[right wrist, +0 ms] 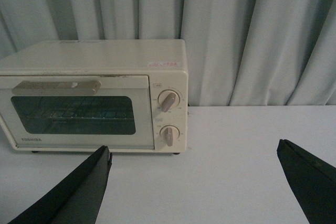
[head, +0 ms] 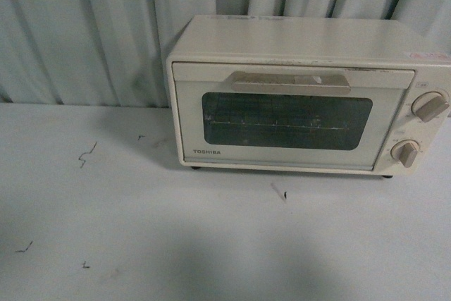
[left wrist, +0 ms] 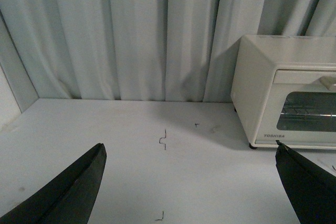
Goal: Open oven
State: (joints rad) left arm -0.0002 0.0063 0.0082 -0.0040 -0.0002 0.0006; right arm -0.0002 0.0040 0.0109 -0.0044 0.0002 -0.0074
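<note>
The cream-white oven [head: 303, 96] stands at the back right of the white table, against the curtain. Its glass-windowed door [head: 285, 121] is shut, with the beige bar handle [head: 291, 81] across the top and two beige knobs [head: 428, 106] on the right. Neither arm shows in the front view. In the left wrist view the oven [left wrist: 286, 93] stands off to one side, well beyond my open left gripper [left wrist: 191, 153]. My right gripper [right wrist: 194, 150] is open too, short of the oven [right wrist: 94, 95], with nothing between its fingers [right wrist: 79, 192].
A pale pleated curtain [head: 106, 26] hangs behind the table. The white tabletop [head: 176, 230] carries a few small dark scribble marks [head: 86, 154] and a small scrap [head: 280, 192] in front of the oven.
</note>
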